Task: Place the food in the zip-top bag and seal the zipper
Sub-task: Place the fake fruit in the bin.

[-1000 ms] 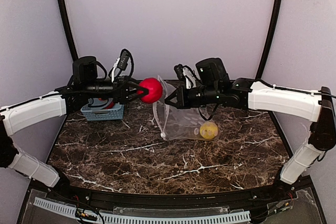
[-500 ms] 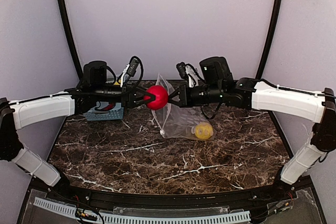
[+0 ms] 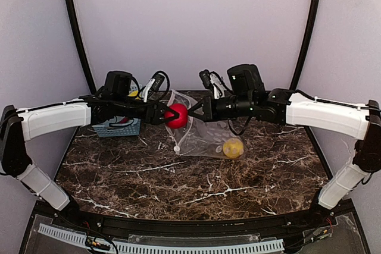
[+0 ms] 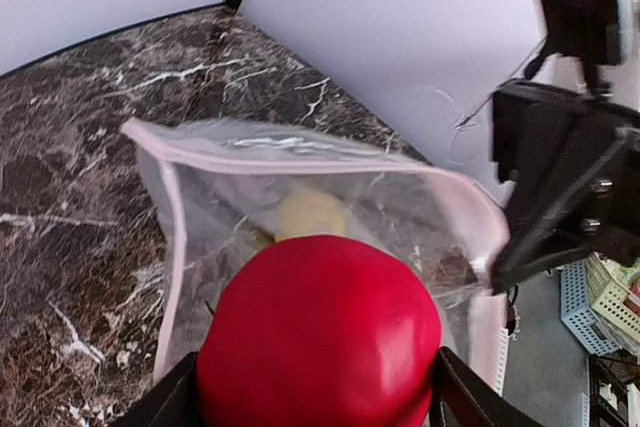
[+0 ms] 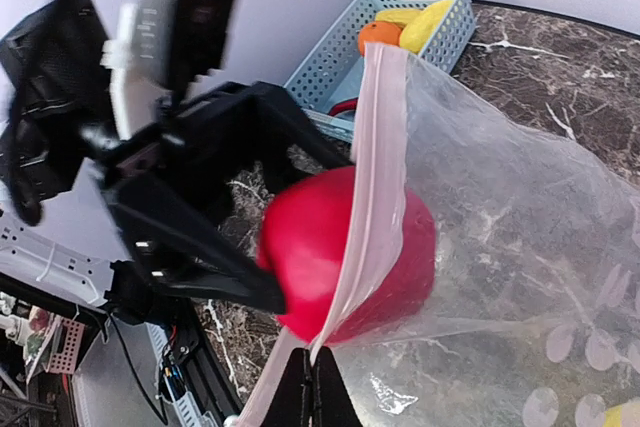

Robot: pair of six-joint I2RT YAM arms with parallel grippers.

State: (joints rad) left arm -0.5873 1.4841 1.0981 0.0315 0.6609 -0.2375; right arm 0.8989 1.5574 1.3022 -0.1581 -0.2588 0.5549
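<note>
Zip-top bag (image 5: 520,237) clear, pink-edged, mouth open

Likely lab — walled-in marble table (image 3: 178,182).

Behind bag (image 5: 520,207) film: half of red piece (image 5: 300,237), blurred yellow piece (image 4: 310,215); basket (image 3: 116,129) visible beyond left arm (image 3: 53,120).

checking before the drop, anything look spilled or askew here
Nothing stands out. The right end effector pinches the rim of the zip-top bag, the left end effector holds the round red piece at its mouth, and a yellow piece lies inside.
</note>
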